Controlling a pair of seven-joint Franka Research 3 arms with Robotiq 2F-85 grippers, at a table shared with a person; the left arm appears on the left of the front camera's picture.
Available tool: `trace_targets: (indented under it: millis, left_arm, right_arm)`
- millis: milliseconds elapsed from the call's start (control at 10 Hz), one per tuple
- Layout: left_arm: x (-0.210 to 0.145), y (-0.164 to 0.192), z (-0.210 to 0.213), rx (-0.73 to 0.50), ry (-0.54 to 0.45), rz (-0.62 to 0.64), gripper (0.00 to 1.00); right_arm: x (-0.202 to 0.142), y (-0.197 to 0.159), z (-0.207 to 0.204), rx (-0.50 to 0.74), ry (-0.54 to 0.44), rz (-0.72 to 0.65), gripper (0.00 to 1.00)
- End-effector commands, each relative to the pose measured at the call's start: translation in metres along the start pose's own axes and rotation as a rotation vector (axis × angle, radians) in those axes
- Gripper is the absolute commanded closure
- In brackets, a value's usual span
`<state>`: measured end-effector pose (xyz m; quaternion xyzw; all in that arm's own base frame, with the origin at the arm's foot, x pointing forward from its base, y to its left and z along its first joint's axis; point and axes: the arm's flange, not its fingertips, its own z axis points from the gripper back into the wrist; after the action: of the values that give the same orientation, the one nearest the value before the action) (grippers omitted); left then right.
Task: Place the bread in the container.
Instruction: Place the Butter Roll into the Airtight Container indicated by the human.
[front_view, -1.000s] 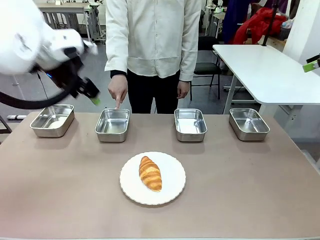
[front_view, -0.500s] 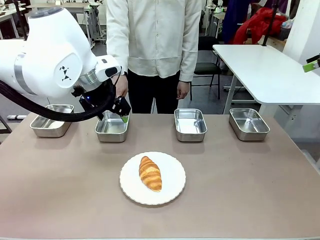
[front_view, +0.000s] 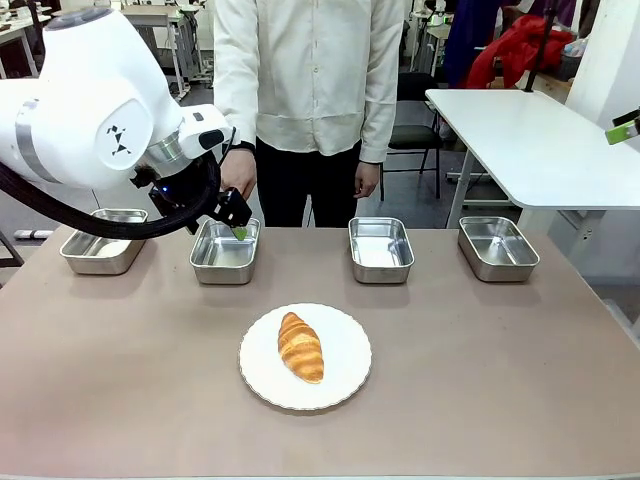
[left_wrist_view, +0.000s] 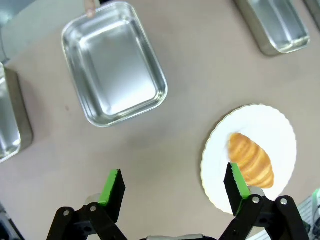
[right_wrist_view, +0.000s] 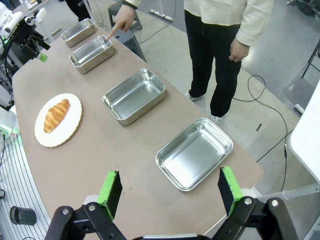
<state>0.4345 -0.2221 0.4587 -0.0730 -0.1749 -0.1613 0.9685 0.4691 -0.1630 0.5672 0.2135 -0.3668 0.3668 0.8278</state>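
The bread (front_view: 301, 347), a golden-brown croissant, lies on a round white plate (front_view: 346, 368) at the table's front middle. The container (front_view: 225, 250) is the second steel tray from the left; a person's finger (front_view: 236, 208) points at its far rim. My left gripper (front_view: 236, 222) hangs open above that tray's far end, holding nothing. The left wrist view looks down past its open fingers (left_wrist_view: 112, 190) at the tray (left_wrist_view: 115, 62) and the croissant (left_wrist_view: 251, 160). My right gripper (right_wrist_view: 170, 192) is open and empty, high over the table's right end, with the croissant (right_wrist_view: 56, 115) far off.
Three more identical trays stand in the same row: far left (front_view: 103, 240), right of centre (front_view: 381, 248) and far right (front_view: 497, 246). The person stands at the far edge behind the second tray. A white table (front_view: 530, 140) stands at the back right.
My left arm has swung in from the upper left and down over the second tray, then eased slightly back. The person's pointing hand, the croissant and the trays stayed put.
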Motion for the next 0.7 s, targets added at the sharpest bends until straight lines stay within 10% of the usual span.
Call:
trace_targets:
  millis: [0,600]
  left_arm:
    - [-0.018,-0.028,-0.013,0.065,0.025,0.095,0.00]
    - [-0.061,-0.120,-0.051,-0.020,0.118,0.461,0.00]
  right_arm:
    - [0.001,0.001,0.000,0.003,-0.007,0.003,0.00]
    - [0.001,0.001,0.000,0.003,-0.007,0.003,0.00]
